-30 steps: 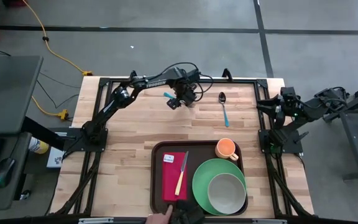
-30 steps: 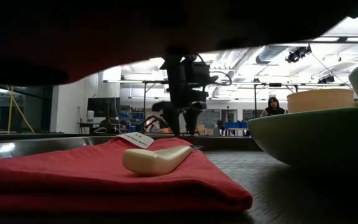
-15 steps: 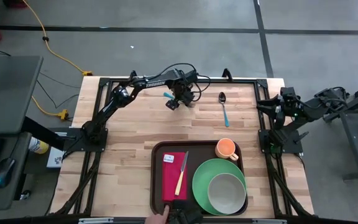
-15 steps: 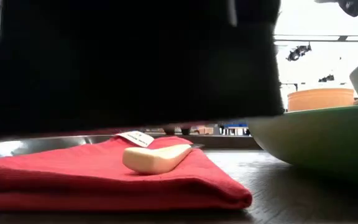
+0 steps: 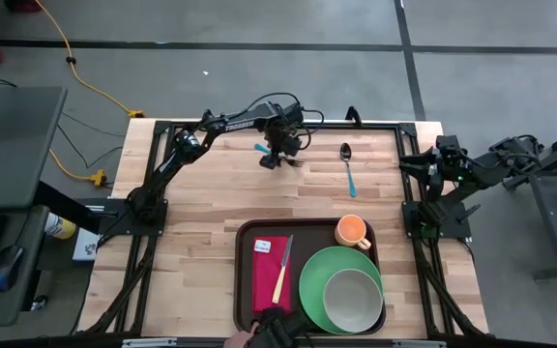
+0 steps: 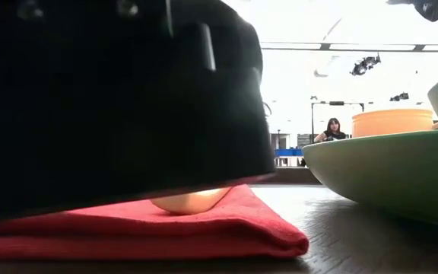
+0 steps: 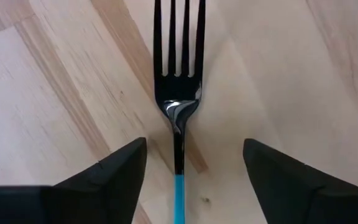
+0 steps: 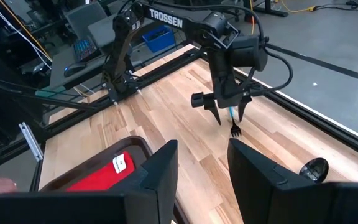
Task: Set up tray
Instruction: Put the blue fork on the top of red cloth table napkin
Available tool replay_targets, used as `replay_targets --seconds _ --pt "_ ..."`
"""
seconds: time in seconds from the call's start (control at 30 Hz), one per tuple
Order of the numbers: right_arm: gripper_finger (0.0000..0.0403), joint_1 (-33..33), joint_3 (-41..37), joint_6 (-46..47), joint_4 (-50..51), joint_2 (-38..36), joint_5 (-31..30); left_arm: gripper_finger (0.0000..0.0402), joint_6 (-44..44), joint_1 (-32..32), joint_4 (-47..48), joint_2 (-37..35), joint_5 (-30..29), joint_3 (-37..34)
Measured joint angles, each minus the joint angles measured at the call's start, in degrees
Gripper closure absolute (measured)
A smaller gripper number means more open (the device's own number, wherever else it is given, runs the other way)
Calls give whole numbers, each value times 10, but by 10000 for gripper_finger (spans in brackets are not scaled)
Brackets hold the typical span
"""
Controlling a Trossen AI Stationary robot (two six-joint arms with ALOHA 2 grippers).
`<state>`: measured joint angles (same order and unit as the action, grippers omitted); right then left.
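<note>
Hovering at the counter's (image 5: 201, 208) far side, your left claw (image 5: 280, 155) stands wide open astride a blue-handled fork (image 7: 178, 118), gripping nothing. Your right claw (image 8: 201, 180) waits half-open and empty by the counter's right edge. The tray (image 5: 246, 280) lies at the near edge, long axis left-right. Only your left wrist view shows the fork's tines clearly.

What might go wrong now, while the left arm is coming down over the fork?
1. The fork lies flat on the wooden table, so the open left gripper may close above it or scrape the wood.
2. A person's hand is at the tray edge, where the fork may later go.
</note>
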<state>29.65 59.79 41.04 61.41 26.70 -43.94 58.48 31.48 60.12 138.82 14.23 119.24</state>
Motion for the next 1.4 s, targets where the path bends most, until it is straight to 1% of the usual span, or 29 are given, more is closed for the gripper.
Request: replay_targets --seconds 0.13,0.33,0.5,0.77,0.8,0.93,1.4 --pt "284 0 0 0 0 0 0 121 1 0 0 0 -1 0" --pt "284 0 0 0 0 0 0 161 -2 -1 1 0 -30 0" --pt "284 0 0 0 0 0 0 222 -3 0 3 0 -34 0" --pt "284 0 0 0 0 0 0 325 62 -13 15 0 -69 0" --pt "284 0 0 0 0 0 0 331 68 -16 15 0 -74 0" --pt "284 0 0 0 -8 0 0 338 72 -19 16 0 -81 0" --pt "284 0 0 -6 -18 0 9 339 75 -19 14 0 -87 0"
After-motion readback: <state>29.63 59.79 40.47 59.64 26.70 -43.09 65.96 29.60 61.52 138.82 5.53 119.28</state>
